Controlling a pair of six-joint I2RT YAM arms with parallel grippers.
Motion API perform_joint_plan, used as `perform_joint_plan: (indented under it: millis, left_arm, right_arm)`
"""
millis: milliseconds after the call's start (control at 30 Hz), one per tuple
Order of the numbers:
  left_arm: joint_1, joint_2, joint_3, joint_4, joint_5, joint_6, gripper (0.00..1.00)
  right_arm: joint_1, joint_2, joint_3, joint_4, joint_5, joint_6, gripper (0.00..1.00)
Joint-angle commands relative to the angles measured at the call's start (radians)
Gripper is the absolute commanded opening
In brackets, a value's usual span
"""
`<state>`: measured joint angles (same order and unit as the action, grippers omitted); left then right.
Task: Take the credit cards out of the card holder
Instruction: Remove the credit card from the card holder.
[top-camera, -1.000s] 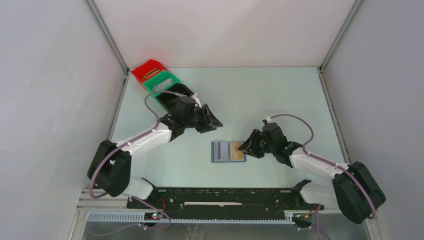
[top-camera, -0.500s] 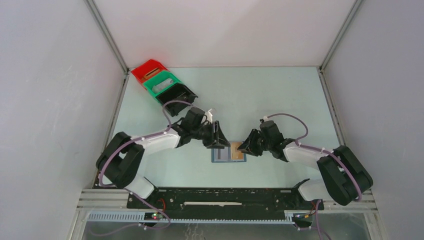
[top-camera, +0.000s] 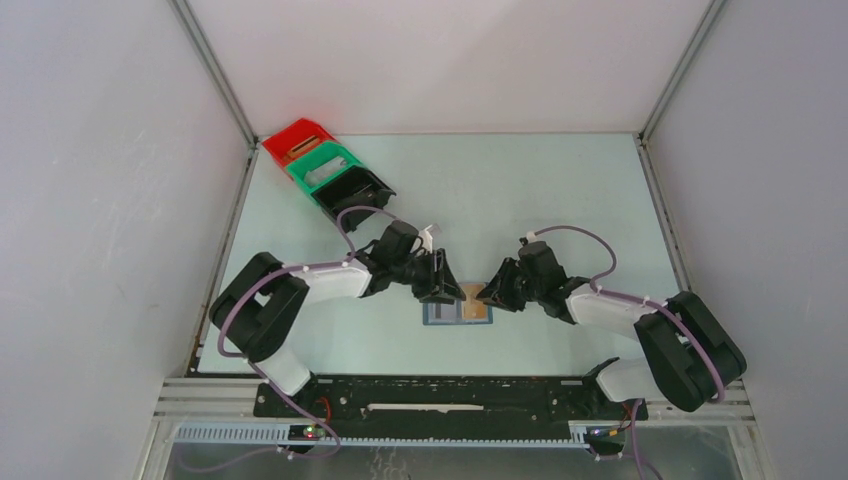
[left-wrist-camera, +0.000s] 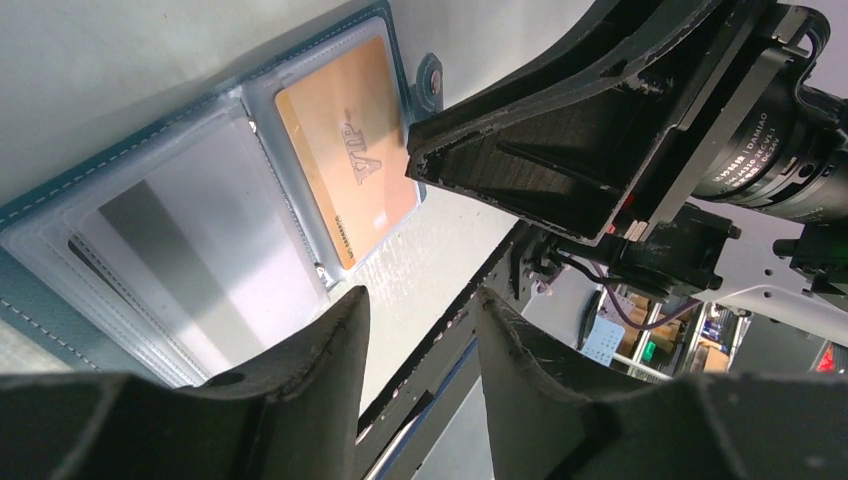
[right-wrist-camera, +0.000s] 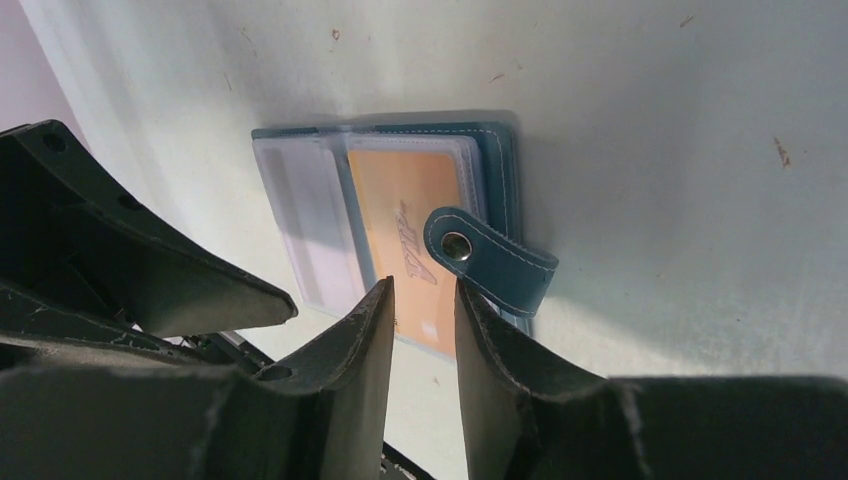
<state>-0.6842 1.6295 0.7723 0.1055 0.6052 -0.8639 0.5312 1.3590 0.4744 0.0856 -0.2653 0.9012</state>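
The card holder (top-camera: 457, 311) lies opened flat on the tabletop (top-camera: 540, 190), blue-teal with pale stitching, its clear sleeves facing up. A tan-orange card (right-wrist-camera: 400, 215) lettered "VIP" sits in the right-hand sleeve and a silvery grey card (left-wrist-camera: 190, 240) in the left-hand one. The snap strap (right-wrist-camera: 490, 262) with its metal stud curls over the orange card's outer edge.

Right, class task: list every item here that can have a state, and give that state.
card holder: open, lying flat, inside up.
snap strap: unfastened.
orange card: inside its clear sleeve.
silvery card: inside its clear sleeve.
left gripper: open, holding nothing.
right gripper: open, holding nothing.
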Motion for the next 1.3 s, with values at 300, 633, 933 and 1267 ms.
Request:
perform_joint_plan:
  millis: [300, 633, 933, 1267]
  left_arm:
    - [-0.002, 0.081, -0.013, 0.077, -0.03, -0.027, 0.48]
    - [-0.002, 0.09, -0.002, 0.094, -0.014, -0.036, 0.48]
    - [-0.002, 0.128, -0.017, 0.097, -0.042, -0.044, 0.48]
    - [-0.001, 0.157, -0.031, 0.096, -0.076, -0.028, 0.47]
  right_arm:
    - [0.052, -0.019, 0.03, -0.035, 0.085, -0.028, 0.37]
    - [0.055, -0.043, 0.03, -0.067, 0.115, -0.045, 0.37]
    - [0.074, -0.023, 0.03, -0.036, 0.099, -0.04, 0.36]
    - [0.075, 0.027, 0.03, 0.011, 0.043, -0.034, 0.36]
